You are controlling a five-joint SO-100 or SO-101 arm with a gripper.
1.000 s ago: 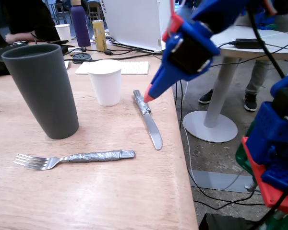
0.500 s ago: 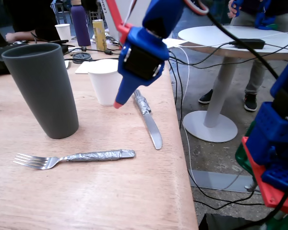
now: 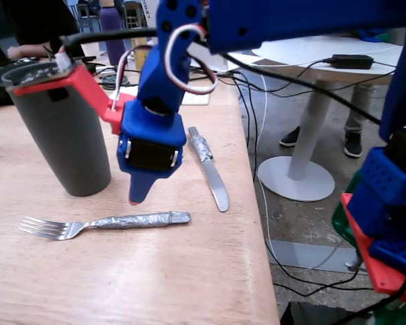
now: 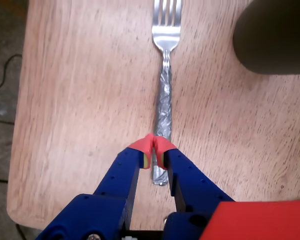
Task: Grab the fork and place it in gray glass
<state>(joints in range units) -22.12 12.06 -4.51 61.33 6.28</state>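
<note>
The fork [image 3: 132,221] lies flat on the wooden table with its tines to the left in the fixed view; its taped handle [image 4: 163,105] runs straight up the wrist view. My gripper [image 3: 133,200] hangs just above the handle's middle, apart from it. In the wrist view the red tips of the gripper [image 4: 152,146] are pressed together with nothing between them, over the handle's near end. The gray glass [image 3: 68,142] stands upright to the left behind the fork, and shows at the top right of the wrist view [image 4: 275,40].
A tape-handled knife [image 3: 213,177] lies to the right of the gripper near the table's right edge [image 3: 254,223]. The arm covers what stands behind it. Bottles and a keyboard sit at the far end of the table.
The arm has swung left and down, from above the knife to just over the fork's handle. Fork, knife and glass have not moved.
</note>
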